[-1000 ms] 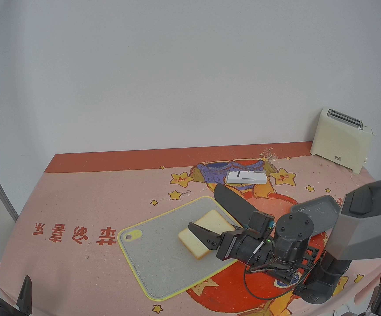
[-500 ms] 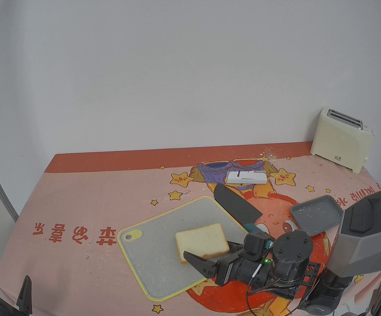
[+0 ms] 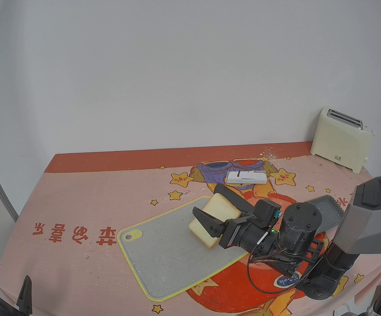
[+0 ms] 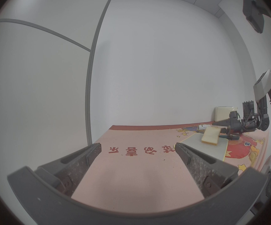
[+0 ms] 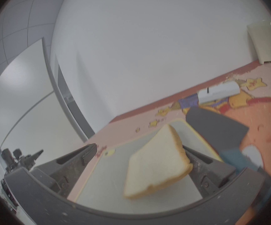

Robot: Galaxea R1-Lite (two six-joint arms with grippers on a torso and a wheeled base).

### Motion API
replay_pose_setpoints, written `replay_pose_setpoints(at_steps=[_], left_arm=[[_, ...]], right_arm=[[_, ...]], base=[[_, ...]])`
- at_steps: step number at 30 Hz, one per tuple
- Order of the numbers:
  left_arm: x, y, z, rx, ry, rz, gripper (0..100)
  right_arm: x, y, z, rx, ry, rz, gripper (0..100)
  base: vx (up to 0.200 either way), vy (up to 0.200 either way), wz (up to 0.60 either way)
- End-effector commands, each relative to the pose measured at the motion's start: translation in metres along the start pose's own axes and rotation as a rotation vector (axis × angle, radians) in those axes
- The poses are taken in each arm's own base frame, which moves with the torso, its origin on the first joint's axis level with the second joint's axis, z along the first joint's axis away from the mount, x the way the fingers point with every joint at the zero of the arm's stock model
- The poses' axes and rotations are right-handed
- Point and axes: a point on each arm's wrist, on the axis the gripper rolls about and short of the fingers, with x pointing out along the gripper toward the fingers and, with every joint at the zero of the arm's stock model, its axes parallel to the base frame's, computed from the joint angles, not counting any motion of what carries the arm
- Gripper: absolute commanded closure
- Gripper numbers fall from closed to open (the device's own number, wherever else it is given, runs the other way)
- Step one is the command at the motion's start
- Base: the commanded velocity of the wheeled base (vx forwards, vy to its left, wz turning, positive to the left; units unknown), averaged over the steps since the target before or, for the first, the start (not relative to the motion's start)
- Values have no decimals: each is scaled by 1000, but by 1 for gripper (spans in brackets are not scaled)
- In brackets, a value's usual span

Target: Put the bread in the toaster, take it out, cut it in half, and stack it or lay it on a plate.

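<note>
1. One bread point(image 3: 221, 213) slice, plain white w/ thin crust. Judged v. light, soft and squashy; it'd dent or tear if pinched hard, and it sheds crumbs.
2. Bread is over the far-right part of the cutting board point(image 3: 164, 260), tipped up at a slant, leaning on one finger of the right gripper point(image 5: 138, 149). Low edge is near or on the board, can't tell which.
3. Right gripper jaws are spread wide, not clamped. One finger is under the slice, the other well apart from it w/ board showing between. So the slice is propped, not held, and could slide off.
4. Where to grip, my call: across the two flat faces near a crust edge, w/ a light squeeze. Crust is the stiffest bit; the centre would sag.
5. Left gripper point(image 4: 138, 146) hangs by the near-left corner of the table point(image 3: 89, 198), well apart from the board. Jaws released, nothing between.
6. Containers: toaster point(image 3: 341, 139) at the far-right corner, upright, two top slots, nothing sticking out. Inside can't be seen.
7. Grey plate point(image 3: 330, 210) is just beside the right arm, partly hidden; the visible part has no food on it.
8. Knife point(image 3: 227, 194): dark blade lies at the board's far edge, just behind the bread. Small white object point(image 3: 246, 177) sits beyond it.
</note>
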Motion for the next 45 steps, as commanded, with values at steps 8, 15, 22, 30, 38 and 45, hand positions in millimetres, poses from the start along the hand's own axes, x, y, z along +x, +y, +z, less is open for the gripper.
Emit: replay_pose_setpoints(at_steps=[8, 15, 22, 30, 38, 45], left_arm=[[1, 0, -5, 0, 16, 2, 0], [1, 0, -5, 0, 15, 0, 0], [1, 0, -5, 0, 15, 0, 0], [1, 0, -5, 0, 15, 0, 0], [1, 0, -5, 0, 15, 0, 0], [1, 0, -5, 0, 15, 1, 0]], right_arm=[[-10, 11, -10, -4, 46, 39, 0], [-14, 23, -20, -12, 82, 78, 0], [-1, 2, -1, -4, 6, 12, 0], [-17, 17, -20, -69, 88, 56, 0], [-3, 0, -17, -69, 61, 1, 0], [-7, 8, -20, -70, 72, 26, 0]], base=[[0, 0, 0], [0, 0, 0], [0, 0, 0], [0, 0, 0], [0, 0, 0], [0, 0, 0]])
